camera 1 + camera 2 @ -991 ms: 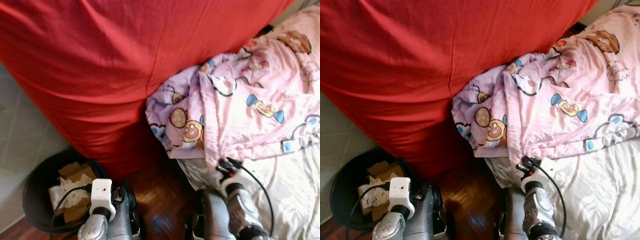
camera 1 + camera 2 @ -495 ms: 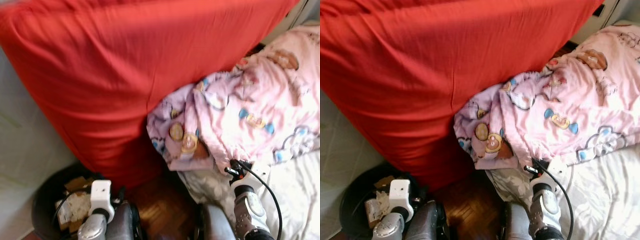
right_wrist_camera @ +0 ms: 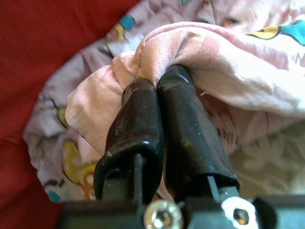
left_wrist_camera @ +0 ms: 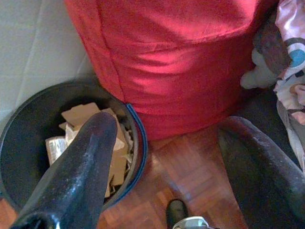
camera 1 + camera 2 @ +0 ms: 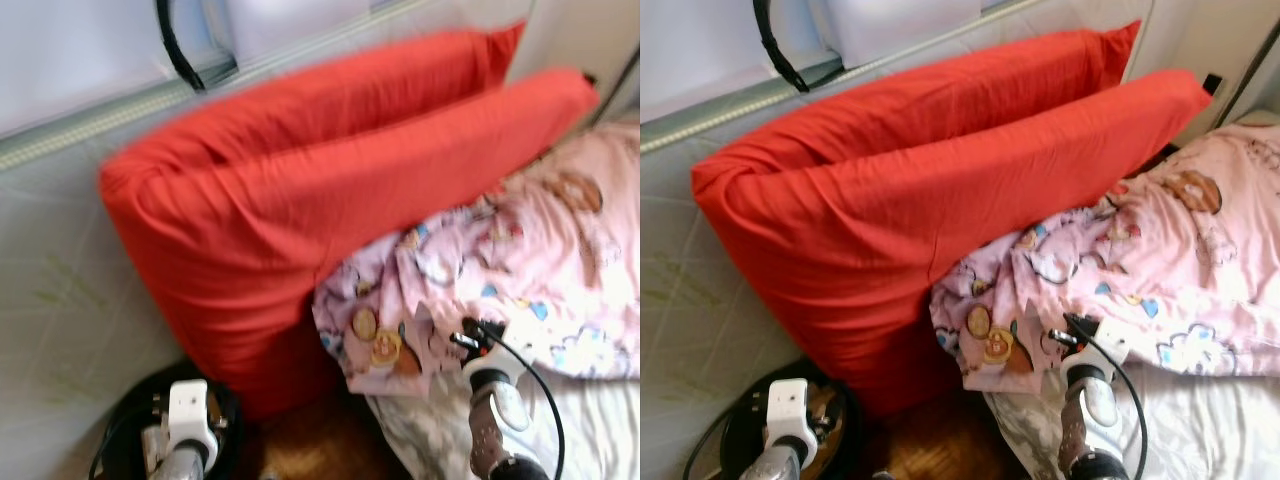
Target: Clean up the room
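Note:
A pink cartoon-print blanket (image 5: 1160, 260) lies rumpled on the bed, its near corner hanging toward the floor. My right gripper (image 3: 156, 81) is shut on a bunched fold of that blanket (image 3: 228, 62) at its near edge; the right wrist (image 5: 1085, 355) sits just below the fold. My left gripper (image 4: 167, 129) hangs open above the floor, one finger (image 4: 90, 157) over a black bin (image 4: 138, 143) holding cardboard scraps and paper. Nothing is between the left fingers.
One big folded red mattress leans against the wall, its lower end pressed beside the bin (image 5: 740, 445). A white sheet (image 5: 1210, 430) covers the bed at the right. Dark wood floor (image 4: 186, 167) shows between bin and bed. A quilted grey panel (image 5: 690, 300) stands at the left.
The camera has tilted up and back, so the mattress top and the wall have come into view. My right gripper keeps its hold on the blanket's edge; the left arm stays over the bin.

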Controlling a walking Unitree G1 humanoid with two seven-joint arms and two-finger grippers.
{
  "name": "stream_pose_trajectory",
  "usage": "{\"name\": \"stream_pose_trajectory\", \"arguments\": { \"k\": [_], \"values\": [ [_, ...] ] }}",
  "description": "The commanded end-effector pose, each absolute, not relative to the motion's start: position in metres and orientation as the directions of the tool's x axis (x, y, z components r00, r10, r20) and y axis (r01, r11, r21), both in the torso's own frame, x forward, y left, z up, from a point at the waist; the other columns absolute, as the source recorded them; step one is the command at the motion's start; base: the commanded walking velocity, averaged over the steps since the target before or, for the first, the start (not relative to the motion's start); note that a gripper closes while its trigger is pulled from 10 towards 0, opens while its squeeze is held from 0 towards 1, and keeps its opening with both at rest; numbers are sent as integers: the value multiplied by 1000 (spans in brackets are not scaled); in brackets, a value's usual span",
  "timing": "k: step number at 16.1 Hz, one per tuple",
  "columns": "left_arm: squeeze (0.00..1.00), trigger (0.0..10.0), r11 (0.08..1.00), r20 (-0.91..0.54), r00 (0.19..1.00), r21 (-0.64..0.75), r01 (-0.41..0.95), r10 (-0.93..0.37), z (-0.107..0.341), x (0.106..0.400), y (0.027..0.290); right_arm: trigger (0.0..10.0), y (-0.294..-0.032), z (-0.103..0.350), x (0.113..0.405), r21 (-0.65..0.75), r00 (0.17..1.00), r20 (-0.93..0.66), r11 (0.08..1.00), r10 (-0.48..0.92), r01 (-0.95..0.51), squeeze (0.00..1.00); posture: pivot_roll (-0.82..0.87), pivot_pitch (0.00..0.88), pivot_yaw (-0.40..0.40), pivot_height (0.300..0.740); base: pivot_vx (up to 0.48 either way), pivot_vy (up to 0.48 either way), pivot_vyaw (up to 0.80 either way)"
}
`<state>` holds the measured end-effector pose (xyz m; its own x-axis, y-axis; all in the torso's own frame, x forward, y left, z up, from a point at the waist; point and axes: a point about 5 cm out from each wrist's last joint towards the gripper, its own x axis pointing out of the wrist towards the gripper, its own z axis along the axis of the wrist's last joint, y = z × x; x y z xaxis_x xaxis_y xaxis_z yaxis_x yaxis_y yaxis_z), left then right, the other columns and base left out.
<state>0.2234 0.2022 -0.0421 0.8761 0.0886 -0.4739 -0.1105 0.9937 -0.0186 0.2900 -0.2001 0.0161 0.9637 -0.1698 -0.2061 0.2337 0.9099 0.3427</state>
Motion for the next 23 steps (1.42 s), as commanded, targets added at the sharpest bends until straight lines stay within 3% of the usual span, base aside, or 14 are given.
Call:
{"name": "stream_pose_trajectory", "arguments": {
  "k": [1,11,23],
  "values": [
    [0,10000,990,-529,842,-10,-138,112,-52,210,207,10000,-202,13,286,324,962,-209,916,-174,236,0,-42,35,25,740,0,0,0],
    [0,10000,989,-623,774,-4,-149,114,-67,190,212,10000,-213,14,284,268,952,-215,924,-219,273,0,-48,0,43,740,0,0,0],
    [0,10000,986,-658,742,0,-166,125,-71,181,223,10000,-215,18,288,251,948,-207,923,-243,291,0,-35,67,48,740,0,0,0]
  ]
}}
